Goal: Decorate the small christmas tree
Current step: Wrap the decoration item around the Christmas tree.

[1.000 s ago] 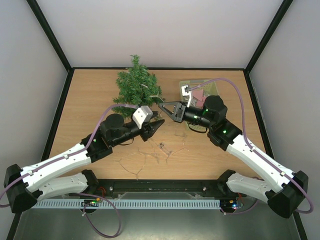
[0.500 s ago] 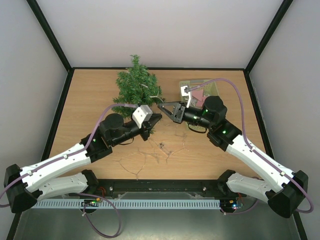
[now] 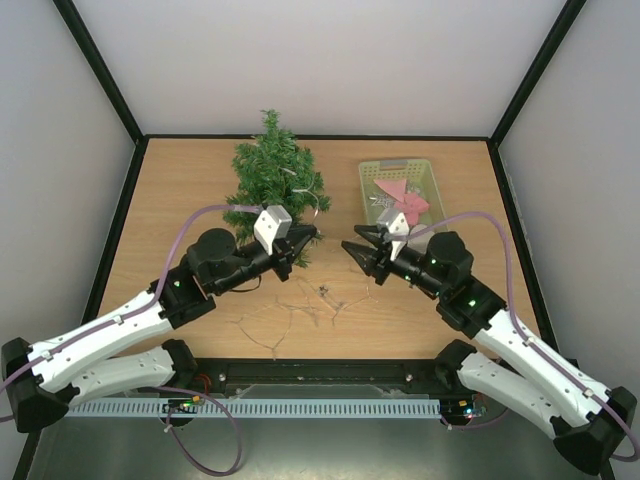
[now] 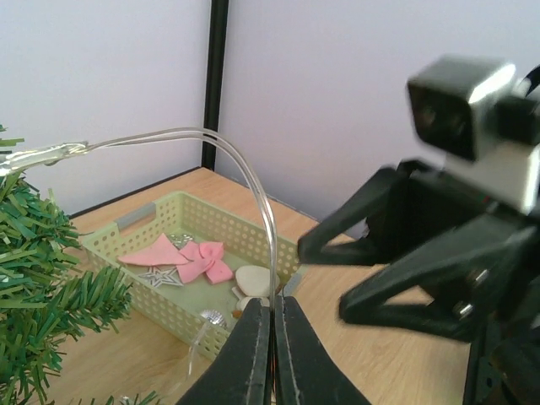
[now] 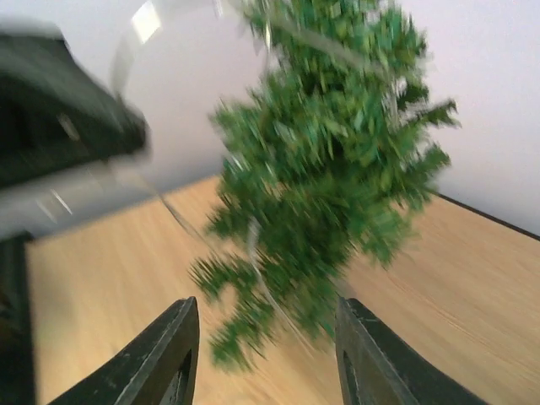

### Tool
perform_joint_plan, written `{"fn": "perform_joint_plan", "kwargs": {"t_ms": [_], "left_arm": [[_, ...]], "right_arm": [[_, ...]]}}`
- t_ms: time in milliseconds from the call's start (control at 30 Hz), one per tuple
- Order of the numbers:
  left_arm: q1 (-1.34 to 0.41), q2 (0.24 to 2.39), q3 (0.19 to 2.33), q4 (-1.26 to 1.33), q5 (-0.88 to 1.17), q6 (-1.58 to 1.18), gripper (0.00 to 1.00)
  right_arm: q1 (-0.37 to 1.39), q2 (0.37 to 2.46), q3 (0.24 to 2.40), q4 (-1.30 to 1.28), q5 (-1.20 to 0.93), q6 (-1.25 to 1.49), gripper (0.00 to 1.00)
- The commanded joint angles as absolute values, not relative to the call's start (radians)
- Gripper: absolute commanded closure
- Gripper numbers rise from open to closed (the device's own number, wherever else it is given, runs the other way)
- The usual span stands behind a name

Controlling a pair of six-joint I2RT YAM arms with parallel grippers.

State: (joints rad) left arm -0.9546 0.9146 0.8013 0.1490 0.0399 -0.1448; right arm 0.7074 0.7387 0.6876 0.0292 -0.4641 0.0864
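While the left pincer [image 4: 271, 314] was clamped on the clear wire [image 4: 271, 245] and the right pincer [image 3: 360, 250] stood apart, empty, the small christmas tree [image 3: 272, 180] stood upright at the far side of the counter [image 3: 180, 190]; draping probably wanted a slow lift without tugging branches.

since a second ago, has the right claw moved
Yes. The right claw has drawn back toward its own base, away from the small christmas tree, and its arm no longer covers the pale green basket.
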Motion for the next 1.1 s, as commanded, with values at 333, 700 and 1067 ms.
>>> {"fn": "perform_joint_plan", "kwargs": {"t_ms": [333, 700, 1067], "left_arm": [[-0.954, 0.88, 0.828, 0.16, 0.051, -0.204, 0.98], [-0.95, 0.881, 0.828, 0.176, 0.065, -0.234, 0.98], [-0.938, 0.872, 0.829, 0.173, 0.076, -0.258, 0.98]], "right_arm": [[0.644, 0.99, 0.506, 0.247, -0.37, -0.454, 0.53], [0.638, 1.282, 0.55, 0.388, -0.437, -0.543, 0.52], [0.638, 1.34, 0.547, 0.468, -0.362, -0.578, 0.71]]}}
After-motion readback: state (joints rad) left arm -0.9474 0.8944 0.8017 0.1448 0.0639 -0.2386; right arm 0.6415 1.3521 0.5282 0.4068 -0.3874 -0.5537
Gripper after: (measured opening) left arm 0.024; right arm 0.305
